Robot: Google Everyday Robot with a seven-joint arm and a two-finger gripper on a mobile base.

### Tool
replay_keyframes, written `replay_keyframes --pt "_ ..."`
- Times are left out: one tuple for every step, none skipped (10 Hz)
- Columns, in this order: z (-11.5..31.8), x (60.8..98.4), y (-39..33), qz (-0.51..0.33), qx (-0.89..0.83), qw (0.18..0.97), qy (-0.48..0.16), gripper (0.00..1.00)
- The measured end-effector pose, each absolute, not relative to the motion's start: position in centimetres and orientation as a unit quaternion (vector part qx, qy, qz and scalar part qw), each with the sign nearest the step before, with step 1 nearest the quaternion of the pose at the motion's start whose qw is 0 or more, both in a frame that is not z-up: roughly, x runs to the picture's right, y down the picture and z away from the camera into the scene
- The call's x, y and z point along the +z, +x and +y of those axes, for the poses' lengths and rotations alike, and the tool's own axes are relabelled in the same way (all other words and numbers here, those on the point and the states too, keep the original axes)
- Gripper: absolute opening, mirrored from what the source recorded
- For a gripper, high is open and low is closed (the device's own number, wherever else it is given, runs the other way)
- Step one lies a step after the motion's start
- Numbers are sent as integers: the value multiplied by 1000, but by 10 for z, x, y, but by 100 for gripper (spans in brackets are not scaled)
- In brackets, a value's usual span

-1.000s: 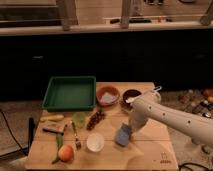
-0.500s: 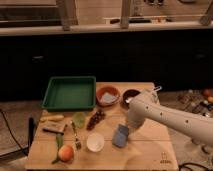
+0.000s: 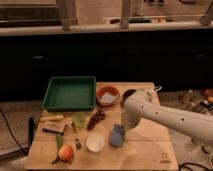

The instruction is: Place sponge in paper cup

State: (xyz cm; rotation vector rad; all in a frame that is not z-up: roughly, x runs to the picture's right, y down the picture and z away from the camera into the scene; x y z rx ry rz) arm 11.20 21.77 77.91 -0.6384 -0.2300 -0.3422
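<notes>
The blue-grey sponge (image 3: 117,136) hangs tilted just above the wooden table (image 3: 145,155), right of the white paper cup (image 3: 95,142). The cup stands upright near the table's front edge, with its pale inside showing. My gripper (image 3: 123,127) reaches down from the white arm (image 3: 160,116), which comes in from the right. It is shut on the sponge's top edge. The sponge's left edge is a short gap from the cup's rim.
A green tray (image 3: 70,92) lies at the back left, with a reddish-brown bowl (image 3: 107,95) and a dark bowl (image 3: 128,94) beside it. A light-green cup (image 3: 79,119), grapes (image 3: 96,119), a fork (image 3: 76,136), a brownish brush (image 3: 52,130) and an orange fruit (image 3: 65,152) lie left of the paper cup.
My gripper and the sponge have moved a little to the left, closer to the paper cup. Nothing else has moved.
</notes>
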Motion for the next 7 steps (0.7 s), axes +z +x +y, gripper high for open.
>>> replay_keyframes --pt "220 781 112 -111 -170 928 -312 31" --pt "221 782 113 -111 -177 927 -311 39" --pt "220 782 116 -113 -176 927 -312 49" --pt "222 783 118 -114 -178 926 -313 60" --pt "223 784 115 -116 -180 925 -314 68" --pt "226 787 107 -117 -184 924 -314 77" --pt "227 789 99 -120 -187 923 -315 80"
